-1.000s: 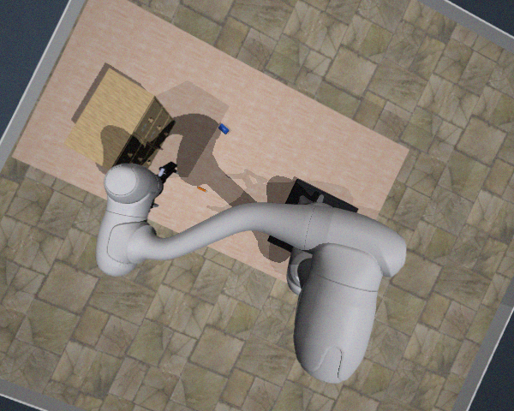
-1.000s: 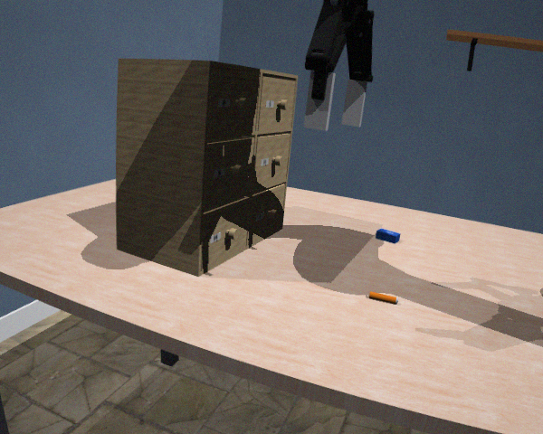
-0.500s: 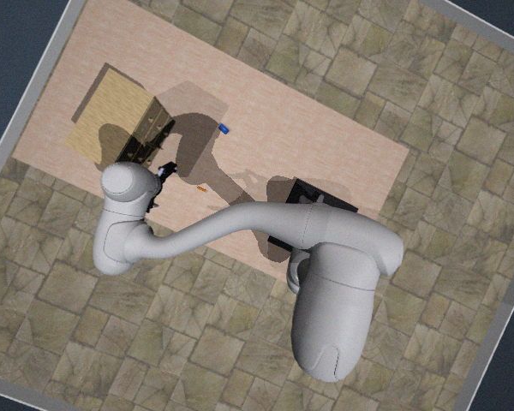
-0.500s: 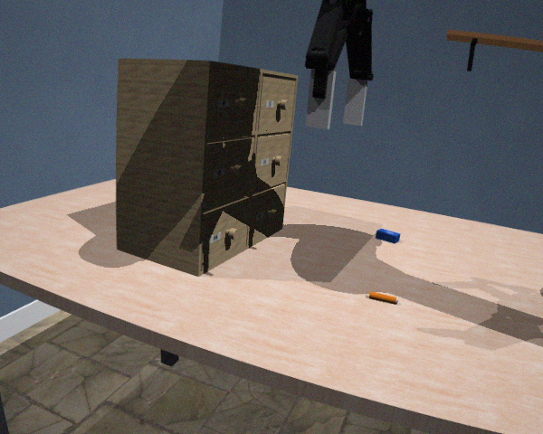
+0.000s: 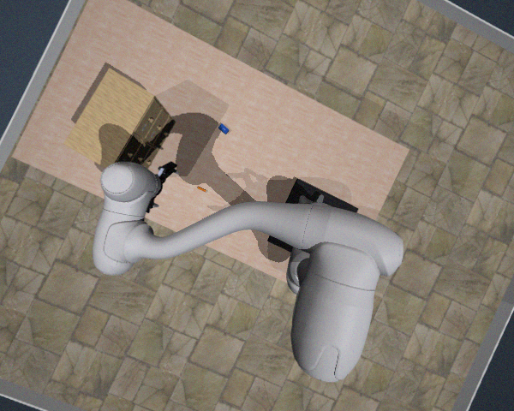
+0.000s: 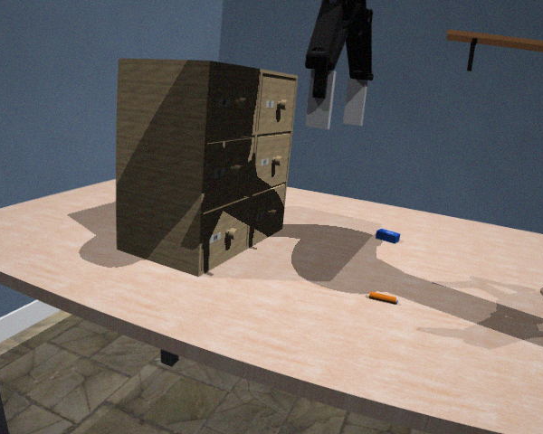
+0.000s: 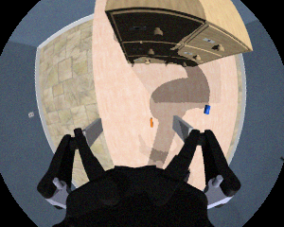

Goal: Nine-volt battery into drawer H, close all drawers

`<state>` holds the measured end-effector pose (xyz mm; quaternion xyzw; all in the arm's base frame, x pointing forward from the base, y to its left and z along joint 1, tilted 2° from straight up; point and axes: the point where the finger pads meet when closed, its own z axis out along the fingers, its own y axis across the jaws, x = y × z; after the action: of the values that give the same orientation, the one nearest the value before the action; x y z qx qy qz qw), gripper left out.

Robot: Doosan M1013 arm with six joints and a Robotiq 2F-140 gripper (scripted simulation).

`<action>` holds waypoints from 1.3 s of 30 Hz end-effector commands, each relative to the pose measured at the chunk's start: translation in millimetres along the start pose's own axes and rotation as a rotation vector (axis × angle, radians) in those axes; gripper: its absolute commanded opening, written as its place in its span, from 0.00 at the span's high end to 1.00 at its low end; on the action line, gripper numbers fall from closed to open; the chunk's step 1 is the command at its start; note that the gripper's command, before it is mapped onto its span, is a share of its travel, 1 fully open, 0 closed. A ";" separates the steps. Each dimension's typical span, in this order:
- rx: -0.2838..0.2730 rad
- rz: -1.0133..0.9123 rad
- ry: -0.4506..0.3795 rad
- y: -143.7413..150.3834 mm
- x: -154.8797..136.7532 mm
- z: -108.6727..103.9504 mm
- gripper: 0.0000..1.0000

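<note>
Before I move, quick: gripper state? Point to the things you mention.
Black two-finger gripper with grey pads (image 5: 160, 187) (image 6: 337, 101) (image 7: 138, 126): open, holding nothing, raised above the table beside the wooden chest (image 5: 110, 106) (image 6: 162, 158) (image 7: 227, 24).

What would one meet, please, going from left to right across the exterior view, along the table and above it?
Wooden six-drawer chest → black open two-finger gripper → blue rectangular block

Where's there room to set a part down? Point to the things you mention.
Between orange cylinder (image 5: 201, 188) (image 6: 383, 297) (image 7: 151, 122) and blue block (image 5: 224, 128) (image 6: 387, 235) (image 7: 207, 110), or beyond the block, away from the chest (image 5: 110, 106) (image 6: 159, 163) (image 7: 227, 24). Crowded: above the chest's front side, where the open gripper (image 5: 160, 187) (image 6: 336, 126) (image 7: 136, 123) hangs.
</note>
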<state>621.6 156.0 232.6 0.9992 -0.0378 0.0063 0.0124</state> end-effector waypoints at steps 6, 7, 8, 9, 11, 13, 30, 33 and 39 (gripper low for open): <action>0.000 0.000 0.000 0.0 0.0 -0.1 0.00; 0.000 0.000 0.000 0.0 0.0 -0.1 0.00; 0.000 0.000 0.000 1.8 0.2 -0.2 0.00; 0.000 0.000 0.000 11.9 1.3 -1.0 0.00; 0.000 0.000 0.000 61.6 4.3 -4.5 0.00; 0.000 0.000 0.000 90.9 4.1 -6.6 0.00; 0.000 0.000 0.004 153.0 -0.4 -10.5 0.00; 0.000 0.000 0.006 153.0 -0.3 -10.3 0.00; 0.000 0.000 0.026 153.0 1.2 -8.8 0.00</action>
<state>610.5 3.7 245.8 0.9991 -0.0378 0.0145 0.0127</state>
